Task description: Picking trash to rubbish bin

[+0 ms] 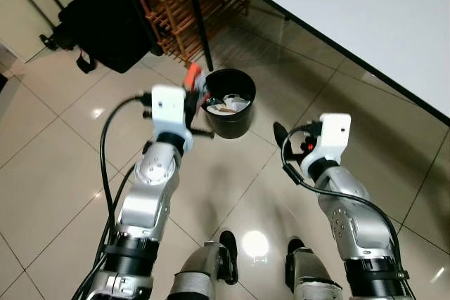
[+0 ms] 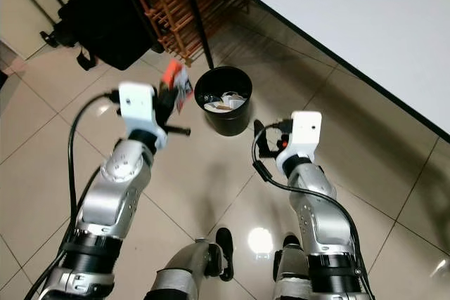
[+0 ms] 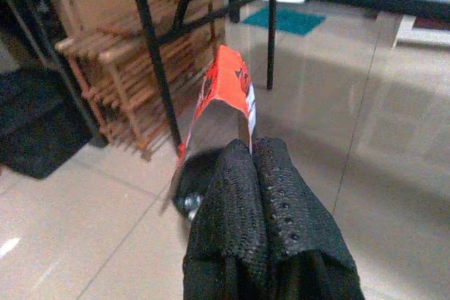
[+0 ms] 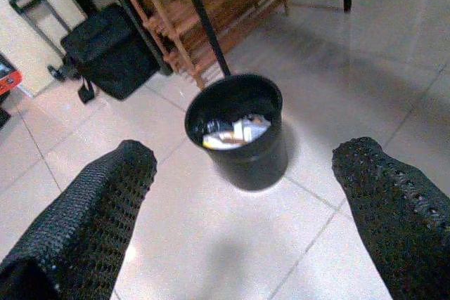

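Left of centre in the frame, an orange wrapper (image 3: 223,107) is pinched upright by the closed left pincer (image 3: 254,173), just left of the bin's rim. The right pincer (image 4: 239,209) is spread wide and empty. Further up, the black bin (image 1: 228,112) stands on the floor at centre, nearer the left arm.

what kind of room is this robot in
Probably a room in a home, perhaps a dining or work corner: glossy tiled floor, a white table on black legs, a wooden rack and a black bag behind. The left hand holds an orange wrapper near a black bin.
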### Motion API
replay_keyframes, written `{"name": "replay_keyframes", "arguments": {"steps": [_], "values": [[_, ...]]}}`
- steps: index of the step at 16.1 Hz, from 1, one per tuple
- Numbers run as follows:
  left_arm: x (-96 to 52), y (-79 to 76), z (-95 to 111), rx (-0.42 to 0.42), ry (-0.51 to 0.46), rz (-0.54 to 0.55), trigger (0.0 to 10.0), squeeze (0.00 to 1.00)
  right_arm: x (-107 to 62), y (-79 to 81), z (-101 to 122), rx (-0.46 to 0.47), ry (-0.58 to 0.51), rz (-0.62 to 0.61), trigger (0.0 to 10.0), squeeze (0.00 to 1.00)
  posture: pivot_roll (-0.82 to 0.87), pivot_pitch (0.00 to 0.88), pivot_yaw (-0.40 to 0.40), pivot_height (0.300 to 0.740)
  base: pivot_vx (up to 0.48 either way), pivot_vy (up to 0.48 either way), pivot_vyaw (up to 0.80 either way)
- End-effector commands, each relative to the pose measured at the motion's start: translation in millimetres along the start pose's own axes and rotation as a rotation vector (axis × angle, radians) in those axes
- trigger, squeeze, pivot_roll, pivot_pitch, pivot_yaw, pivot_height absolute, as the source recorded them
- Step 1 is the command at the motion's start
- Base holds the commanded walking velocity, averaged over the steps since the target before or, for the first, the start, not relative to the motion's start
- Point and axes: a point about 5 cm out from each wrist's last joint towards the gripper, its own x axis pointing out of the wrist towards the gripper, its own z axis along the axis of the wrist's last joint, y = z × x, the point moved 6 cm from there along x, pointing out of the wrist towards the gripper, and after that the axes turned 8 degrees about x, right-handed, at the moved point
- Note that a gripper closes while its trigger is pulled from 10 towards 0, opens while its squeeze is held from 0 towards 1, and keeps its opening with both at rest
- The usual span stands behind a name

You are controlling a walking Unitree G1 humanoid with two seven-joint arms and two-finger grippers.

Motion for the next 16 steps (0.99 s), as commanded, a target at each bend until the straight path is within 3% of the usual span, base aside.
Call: {"name": "replay_keyframes", "arguments": {"steps": [1, 5, 6, 9, 12, 13, 15, 16], "values": [[-6.2, 1.2, -18.5, 0.022, 0.043, -0.009, 10.0, 0.0, -3.6, -2.9, -15.5, 0.003, 0.043, -0.003, 10.0, 0.0, 0.01, 0.31, 0.157, 0.74, 0.0, 0.0, 0.0], [-15.1, -1.1, -46.9, 0.04, 0.111, -0.031, 10.0, 0.0, -6.6, -9.6, -33.1, -0.011, 0.094, -0.011, 10.0, 0.0, 0.01, 0.304, 0.155, 0.74, 0.0, 0.0, 0.0], [-21.7, -3.7, -64.6, 0.035, 0.153, -0.049, 10.0, 0.0, -9.5, -16.1, -48.3, -0.024, 0.134, -0.026, 10.0, 0.0, 0.01, 0.301, 0.155, 0.74, 0.0, 0.0, 0.0], [-45.7, -6.3, -114.7, 0.12, 0.271, -0.104, 10.0, 0.0, -22.8, -38.2, -94.1, -0.067, 0.255, -0.077, 10.0, 0.0, 0.01, 0.292, 0.151, 0.74, 0.0, 0.0, 0.0], [-69.9, -2.2, -155.4, 0.147, 0.386, -0.121, 10.0, 0.0, -38.5, -59.4, -124.4, -0.125, 0.311, -0.133, 10.0, 0.0, 0.01, 0.282, 0.149, 0.74, 0.0, 0.0, 0.0], [-72.7, -1.5, -160.1, 0.151, 0.398, -0.123, 10.0, 0.0, -40.5, -62.1, -128.3, -0.144, 0.319, -0.137, 10.0, 0.0, 0.01, 0.28, 0.149, 0.74, 0.0, 0.0, 0.0], [-96.0, -1.7, -188.3, 0.241, 0.483, -0.179, 10.0, 0.0, -65.5, -86.4, -160.8, -0.12, 0.413, -0.226, 10.0, 0.0, 0.02, 0.272, 0.148, 0.74, 0.0, 0.0, 0.0], [-103.9, -0.9, -196.6, 0.242, 0.511, -0.183, 10.0, 0.0, -73.9, -92.5, -169.6, -0.135, 0.445, -0.246, 10.0, 0.0, 0.02, 0.268, 0.146, 0.74, 0.0, 0.0, 0.0]]}}
